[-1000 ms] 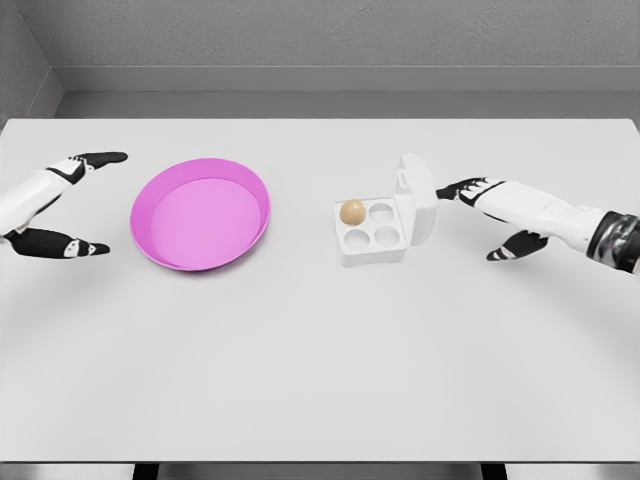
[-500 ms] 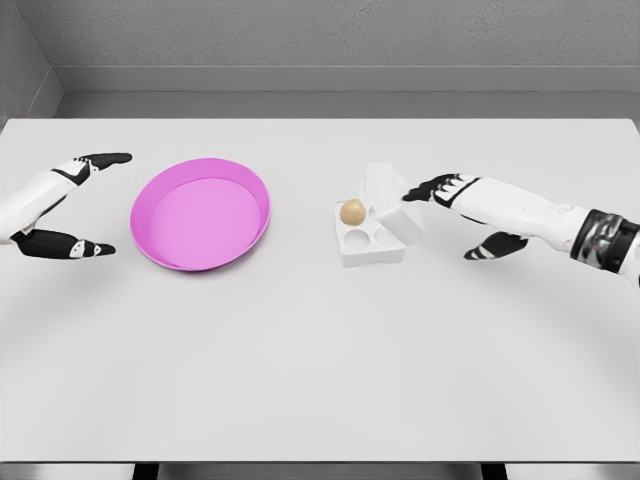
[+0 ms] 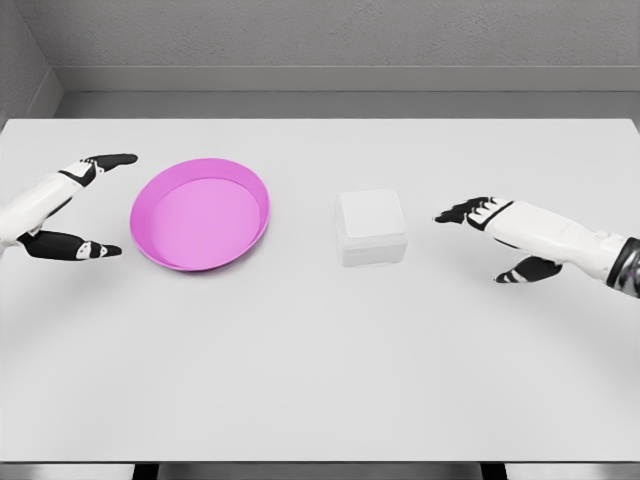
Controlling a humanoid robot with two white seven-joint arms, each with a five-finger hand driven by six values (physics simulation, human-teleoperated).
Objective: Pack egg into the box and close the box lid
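Observation:
The white egg box (image 3: 370, 227) sits on the table right of centre with its lid flat down, so the egg inside is hidden. My right hand (image 3: 495, 240) hovers to the right of the box, apart from it, fingers spread and holding nothing. My left hand (image 3: 88, 205) is at the far left, beside the pink bowl, also open and empty.
A shallow pink bowl (image 3: 201, 213) lies left of the box, empty. The white table (image 3: 320, 380) reaches from the grey back wall to the front edge.
The lid swung from upright down onto the box and now covers the egg. My right hand then drew back to the right. The left hand barely shifted.

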